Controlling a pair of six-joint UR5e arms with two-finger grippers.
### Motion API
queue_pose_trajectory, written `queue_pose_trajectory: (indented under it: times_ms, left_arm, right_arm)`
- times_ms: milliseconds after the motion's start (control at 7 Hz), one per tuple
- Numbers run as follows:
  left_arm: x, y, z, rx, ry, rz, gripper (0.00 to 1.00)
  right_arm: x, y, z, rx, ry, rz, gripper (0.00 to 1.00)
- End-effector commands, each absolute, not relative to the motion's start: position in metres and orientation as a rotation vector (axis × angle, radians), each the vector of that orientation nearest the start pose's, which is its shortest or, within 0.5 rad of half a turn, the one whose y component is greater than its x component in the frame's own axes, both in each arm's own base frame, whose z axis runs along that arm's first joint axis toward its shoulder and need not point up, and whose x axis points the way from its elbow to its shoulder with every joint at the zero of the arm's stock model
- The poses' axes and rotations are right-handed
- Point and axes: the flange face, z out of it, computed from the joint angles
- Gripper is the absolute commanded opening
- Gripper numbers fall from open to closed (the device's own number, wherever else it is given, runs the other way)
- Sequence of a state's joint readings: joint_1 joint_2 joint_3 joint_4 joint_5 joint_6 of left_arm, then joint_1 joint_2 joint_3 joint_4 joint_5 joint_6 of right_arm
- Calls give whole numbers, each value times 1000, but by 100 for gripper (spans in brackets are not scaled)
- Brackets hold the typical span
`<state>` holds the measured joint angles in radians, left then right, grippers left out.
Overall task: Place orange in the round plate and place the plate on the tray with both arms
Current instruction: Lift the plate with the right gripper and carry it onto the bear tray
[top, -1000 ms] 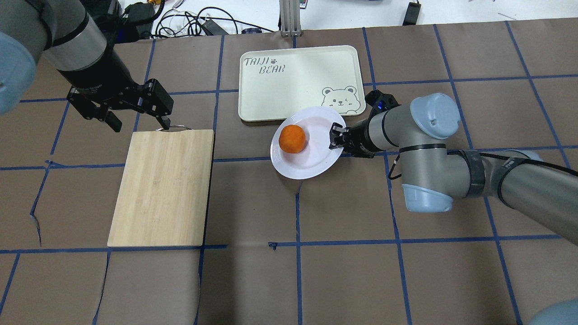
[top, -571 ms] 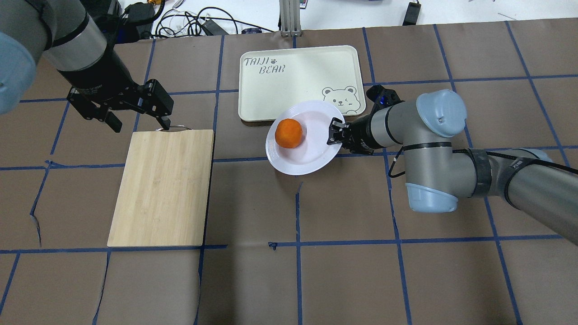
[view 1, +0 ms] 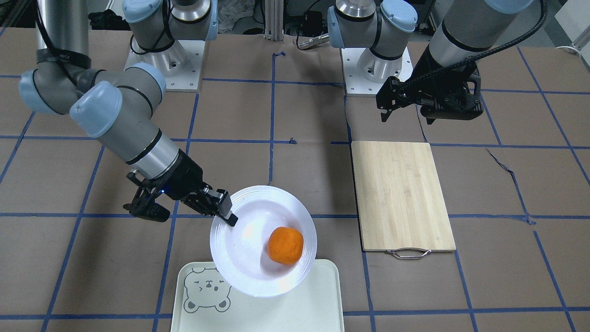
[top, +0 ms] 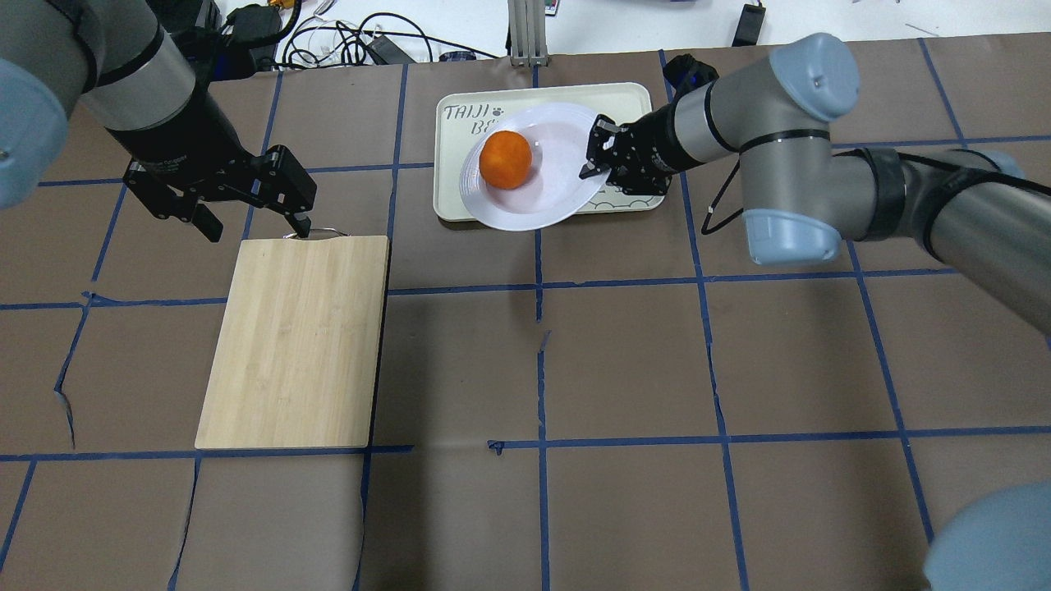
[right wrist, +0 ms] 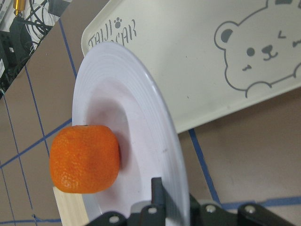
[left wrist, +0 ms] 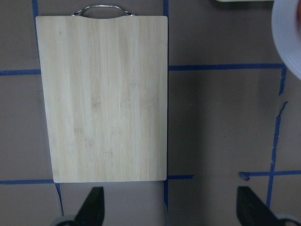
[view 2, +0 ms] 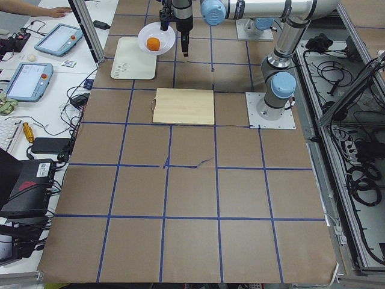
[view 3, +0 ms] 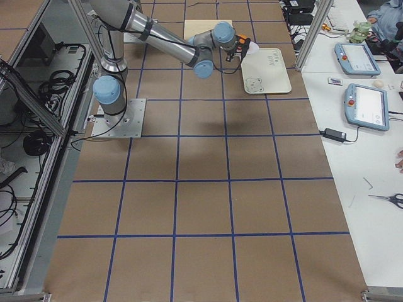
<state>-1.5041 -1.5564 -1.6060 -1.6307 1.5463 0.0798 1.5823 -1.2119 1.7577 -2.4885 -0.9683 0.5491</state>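
The orange [top: 505, 159] lies in the round plate [top: 548, 197], a glossy white ridged dish. My right gripper [top: 597, 152] is shut on the plate's rim and holds it over the pale tray [top: 628, 103]. In the front view the plate [view 1: 244, 258] overlaps the tray's [view 1: 258, 309] bear end, with the orange [view 1: 286, 246] off-centre. The right wrist view shows the orange [right wrist: 84, 157], the plate [right wrist: 136, 141] and the bear print on the tray [right wrist: 211, 56]. My left gripper [top: 256, 223] stands open and empty high above the cutting board.
A bamboo cutting board [top: 296, 341] with a metal handle lies left of the tray, below my left gripper [left wrist: 171, 212]. Cables and devices crowd the far table edge [top: 345, 41]. Brown paper with blue tape lines covers the table.
My right arm has carried the plate with the orange away from the robot, from the brown paper to over the tray. The left arm has not moved.
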Motion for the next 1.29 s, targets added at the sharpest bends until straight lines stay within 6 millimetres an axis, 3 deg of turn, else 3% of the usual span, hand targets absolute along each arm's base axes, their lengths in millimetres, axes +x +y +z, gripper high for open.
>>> queue_pose_trajectory:
  times_ms: [0, 143, 286, 571, 857, 1000, 1143]
  left_arm:
    - [-104, -485, 472, 27, 3170, 126, 100]
    - [-103, -486, 472, 23, 3171, 123, 100]
    - [-100, -487, 473, 16, 3170, 118, 100]
    - [-101, -486, 473, 18, 3170, 118, 100]
    - [-101, -486, 473, 18, 3170, 116, 100]
    - [-101, -486, 473, 18, 3170, 118, 100]
    - [-101, -487, 473, 18, 3171, 118, 100]
  right_arm:
    - [190, -696, 293, 541, 2408, -242, 0]
    - [183, -716, 267, 563, 2412, -221, 0]
    - [169, -720, 247, 597, 2464, -229, 0]
    - [164, -701, 215, 646, 2462, -141, 0]
    - [164, -698, 212, 649, 2464, -131, 0]
    - [163, -698, 211, 656, 2469, -133, 63]
    - [161, -699, 219, 656, 2472, -159, 100]
